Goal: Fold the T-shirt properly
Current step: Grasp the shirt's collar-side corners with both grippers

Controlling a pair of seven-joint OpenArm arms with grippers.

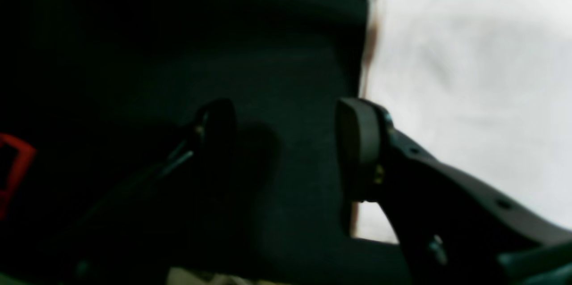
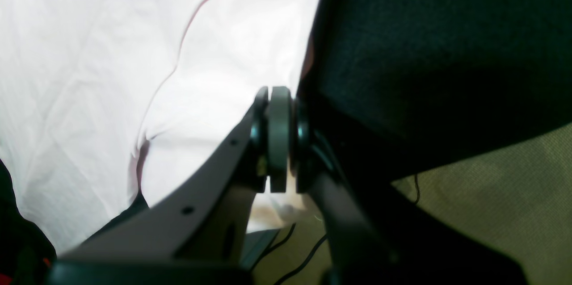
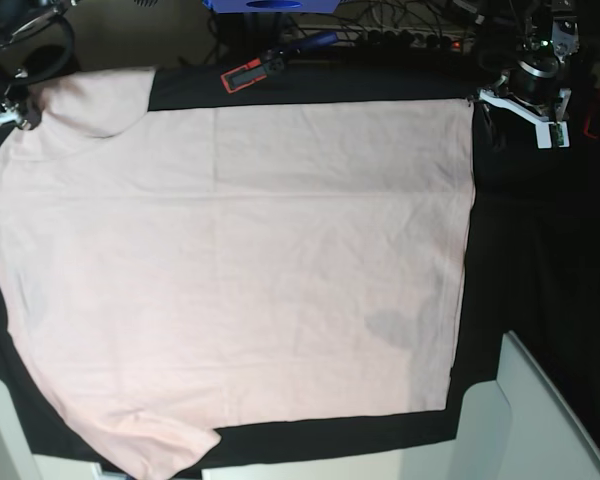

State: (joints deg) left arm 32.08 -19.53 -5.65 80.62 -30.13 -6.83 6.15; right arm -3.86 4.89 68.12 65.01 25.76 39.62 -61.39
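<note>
- On the black cloth, the T-shirt lies spread flat, plain side up, hem toward the base view's right, with one sleeve at top left and the other at bottom left.
- The left gripper sits at the hem's far corner; in the left wrist view its jaws stand well apart over bare cloth, with nothing between them. The shirt's edge lies just beside one finger.
- The right gripper has its jaws pressed together at the shirt's edge near the top-left sleeve. The right wrist view shows the shirt's edge caught between them.
- No fold is made yet, by the look of it; the first lift is the step in hand.
- Risk: if the right gripper missed the fabric, a lift from here raises nothing, or only one side.
- Risk: with the left jaws open beside the hem rather than around it, closing here would pinch the cloth, not the shirt, and drag it.
- Risk: a lift by one corner alone would pull the shirt askew and wrinkle it, spoiling a straight fold.
- A red tool lies just beyond the far edge; a sweeping arm could snag it.
</note>
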